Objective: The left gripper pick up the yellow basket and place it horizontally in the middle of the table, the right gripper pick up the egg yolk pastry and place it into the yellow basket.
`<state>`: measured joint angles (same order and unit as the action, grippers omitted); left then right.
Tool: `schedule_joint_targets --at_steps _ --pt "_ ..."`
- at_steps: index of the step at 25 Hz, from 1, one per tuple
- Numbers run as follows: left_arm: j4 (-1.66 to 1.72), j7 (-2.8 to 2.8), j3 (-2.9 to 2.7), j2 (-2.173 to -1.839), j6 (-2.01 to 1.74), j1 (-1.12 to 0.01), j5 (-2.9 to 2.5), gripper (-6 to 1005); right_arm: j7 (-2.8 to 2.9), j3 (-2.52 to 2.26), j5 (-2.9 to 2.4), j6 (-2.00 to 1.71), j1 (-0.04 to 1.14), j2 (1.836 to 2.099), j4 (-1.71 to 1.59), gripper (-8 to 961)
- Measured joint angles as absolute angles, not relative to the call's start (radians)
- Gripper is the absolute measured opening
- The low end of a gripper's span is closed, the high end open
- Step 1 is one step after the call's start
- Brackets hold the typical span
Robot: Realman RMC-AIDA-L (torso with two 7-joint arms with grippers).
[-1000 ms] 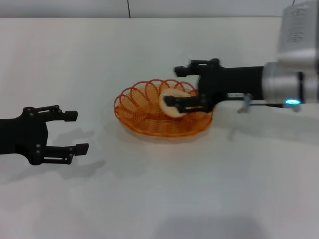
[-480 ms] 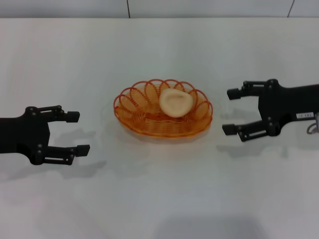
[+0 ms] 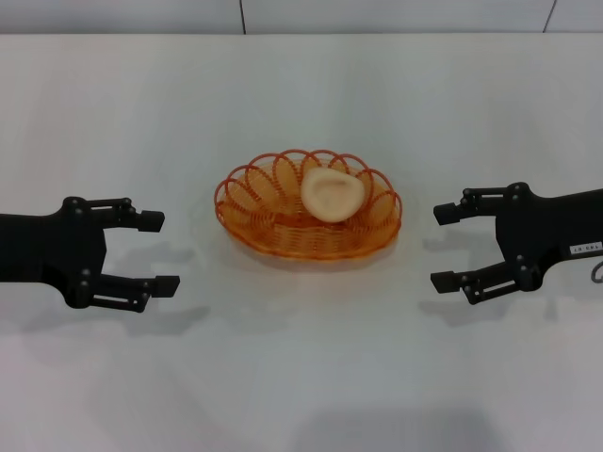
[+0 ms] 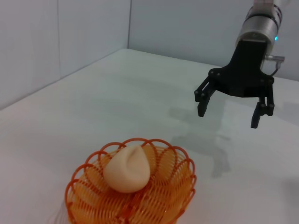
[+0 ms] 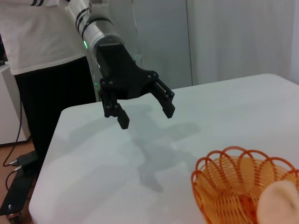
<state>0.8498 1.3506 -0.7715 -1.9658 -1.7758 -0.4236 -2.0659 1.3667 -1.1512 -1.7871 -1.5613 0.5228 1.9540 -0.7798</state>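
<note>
The yellow basket (image 3: 308, 204) is seen resting flat on the table (image 3: 301, 377), near the middle of the white surface, its oval long axis running side to side across the head view, from the robot's left to its right. Its looped wire rim faces upward and its woven bottom is set on the tabletop.

The egg yolk pastry (image 3: 332, 195) is held inside the basket, right of centre and toward the far rim. It is tilted, leaning against the looped wall, with its dented face turned up and toward the robot. In the left wrist view the pastry (image 4: 126, 169) is shown propped on edge among the wire loops of the basket (image 4: 133, 189).

The left gripper (image 3: 154, 251) is positioned to the basket's left, clear of it, above the table. Its two fingers are spread wide, pointed toward the basket, and nothing is held between them.

The right gripper (image 3: 448, 247) is placed on the opposite side, also apart from the basket, with its fingers parted wide and empty, tips aimed at the basket's right end. A small white label (image 3: 584, 250) is visible on its black body.

The basket is thus flanked by the two claws, one off each end of its long axis.
</note>
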Motion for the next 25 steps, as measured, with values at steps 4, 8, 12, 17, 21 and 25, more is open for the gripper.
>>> schedule_joint_targets --at_steps 4,8,12,17,21,25 --pt "0.850 1.359 -0.772 -1.964 -1.780 -0.435 -2.070 860 1.364 -1.147 -1.789 -1.555 0.515 1.954 -0.778 885" --pt "0.850 1.362 -0.770 -1.964 -1.776 -0.436 -2.072 860 1.362 -1.146 -1.790 -1.555 0.513 1.955 -0.778 885" --pt "0.850 1.363 -0.768 -1.963 -1.774 -0.436 -2.072 860 1.360 -1.145 -1.796 -1.552 0.511 1.955 -0.777 885" --pt "0.850 1.365 -0.766 -1.963 -1.773 -0.435 -2.079 860 1.367 -1.145 -1.810 -1.543 0.511 1.954 -0.776 885" --pt "0.850 1.365 -0.765 -1.963 -1.773 -0.434 -2.081 860 1.369 -1.144 -1.812 -1.543 0.511 1.954 -0.776 885" --pt "0.853 1.366 -0.766 -1.963 -1.773 -0.432 -2.082 860 1.369 -1.144 -1.813 -1.541 0.511 1.955 -0.776 885"
